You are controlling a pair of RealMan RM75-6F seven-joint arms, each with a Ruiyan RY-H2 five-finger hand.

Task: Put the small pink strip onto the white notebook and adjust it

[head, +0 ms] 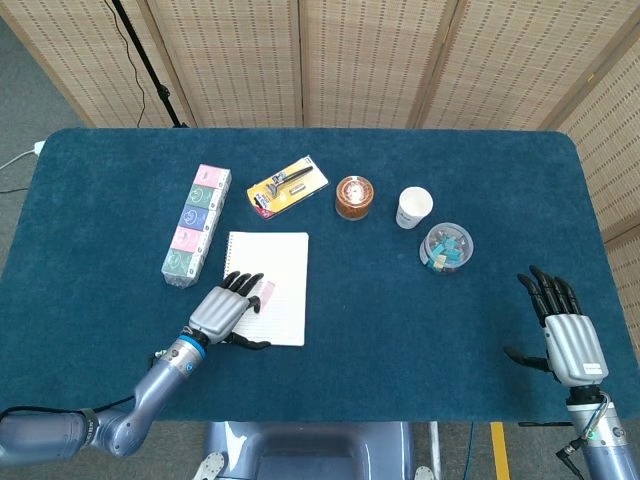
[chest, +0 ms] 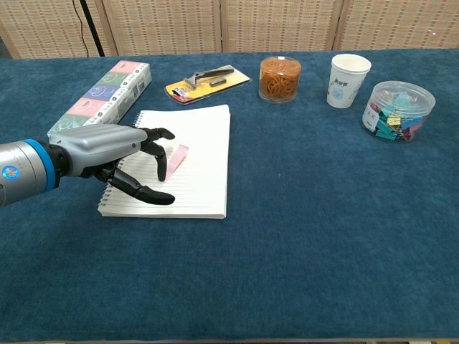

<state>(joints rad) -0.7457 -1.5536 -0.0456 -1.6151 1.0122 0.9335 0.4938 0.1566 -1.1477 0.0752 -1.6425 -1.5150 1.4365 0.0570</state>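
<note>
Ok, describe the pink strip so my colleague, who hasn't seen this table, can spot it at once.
Find the white notebook lying open on the blue table, in front of the long box of pastel panels. The left hand lies over the notebook's left side, and the pink strip lies at its fingertips. It is the only small, flat pink piece on the lined page.

backdrop: woven folding screens (head: 360, 60) | floor: grey (head: 40, 110) | table (head: 400, 330): blue cloth
</note>
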